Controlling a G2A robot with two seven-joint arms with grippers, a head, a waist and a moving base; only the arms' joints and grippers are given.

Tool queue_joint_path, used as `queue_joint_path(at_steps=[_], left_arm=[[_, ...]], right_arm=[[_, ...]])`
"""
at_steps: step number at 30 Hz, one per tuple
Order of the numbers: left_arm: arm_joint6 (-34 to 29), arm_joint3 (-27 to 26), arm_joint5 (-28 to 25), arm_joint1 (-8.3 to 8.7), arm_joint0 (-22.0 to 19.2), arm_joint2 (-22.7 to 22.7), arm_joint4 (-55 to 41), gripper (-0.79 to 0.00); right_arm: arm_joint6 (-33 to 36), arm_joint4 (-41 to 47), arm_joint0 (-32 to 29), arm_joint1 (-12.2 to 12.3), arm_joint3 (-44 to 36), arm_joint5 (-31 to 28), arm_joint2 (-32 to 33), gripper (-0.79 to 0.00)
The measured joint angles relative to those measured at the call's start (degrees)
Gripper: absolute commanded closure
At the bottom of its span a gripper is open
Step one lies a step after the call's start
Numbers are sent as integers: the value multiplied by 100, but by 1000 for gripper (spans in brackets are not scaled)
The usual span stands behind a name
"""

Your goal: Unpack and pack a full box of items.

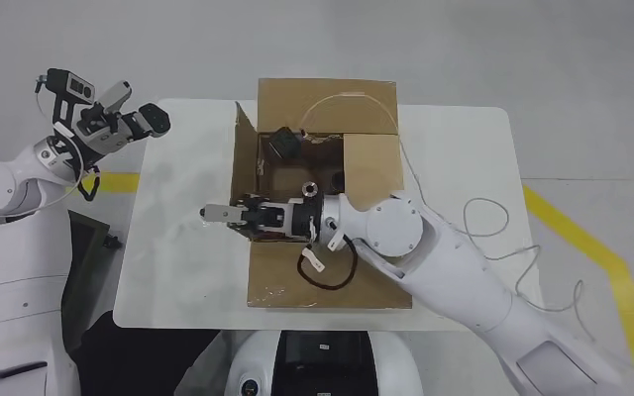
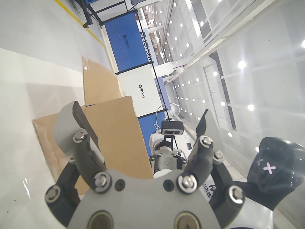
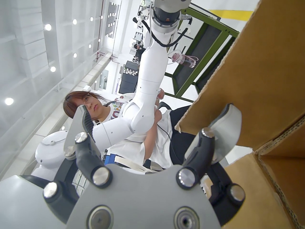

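While the open box sits on the counter, the right hand, spread wide, is at its side flap; best to straddle that edge squarely before pinching. Well apart, the left hand is also spread.

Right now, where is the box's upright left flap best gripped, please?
Probably the left flap, by its thin free edge, edge-on from above, one finger each side: it stands upright, corner seemingly between the fingers of the open right gripper.

Box stands mid-bench. Right claw lies across the box, its tip just past the left wall. Left claw is beyond the bench's far-left corner, well apart.
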Motion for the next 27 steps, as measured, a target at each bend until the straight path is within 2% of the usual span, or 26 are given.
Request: queue_joint_path(at_steps=[16,27], left_arm=[[-214,-9,16,11,-371,338,-450,-785],[-427,252,91,-35,-588,848,-661,-785]], right_arm=[[225,-340,154,-341,409,28,-399,-785],[490,-430,138,-515,602,63,-506,-785]])
